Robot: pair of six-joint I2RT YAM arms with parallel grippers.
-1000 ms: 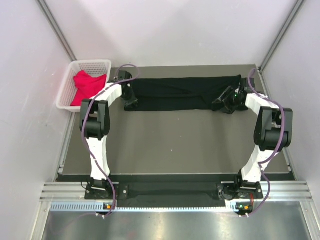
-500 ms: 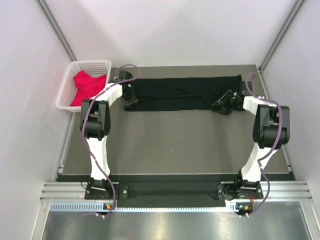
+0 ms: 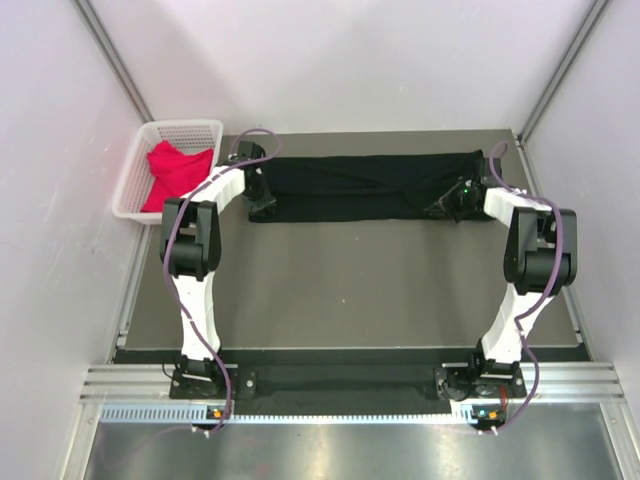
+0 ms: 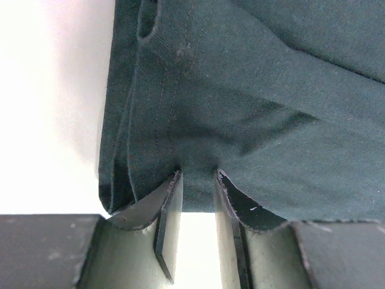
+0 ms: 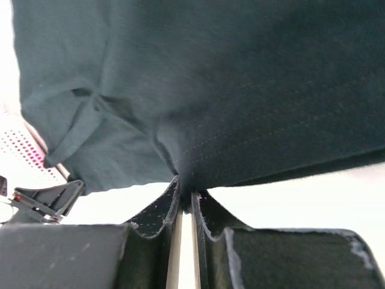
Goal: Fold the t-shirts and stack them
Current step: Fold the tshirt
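Note:
The black t-shirt (image 3: 360, 185) lies folded into a long band across the back of the table. My left gripper (image 3: 262, 203) is at its left end. In the left wrist view the fingers (image 4: 169, 192) stand narrowly apart with the black t-shirt (image 4: 240, 90) lying flat beneath their tips. My right gripper (image 3: 452, 205) is at the right end. There the jaws (image 5: 186, 194) are pinched tight on a fold of the black t-shirt (image 5: 240, 78), which puckers at the tips. The red-pink t-shirt (image 3: 178, 170) sits crumpled in the basket.
A white lattice basket (image 3: 185, 124) stands at the table's back left corner, against the left wall. Pale walls close in the back and both sides. The grey tabletop (image 3: 350, 280) stretches between the shirt and the arm bases.
My right gripper's jaws have closed onto the right end of the black t-shirt, shifting slightly toward the table's middle. The left gripper and the shirt's left end have not moved.

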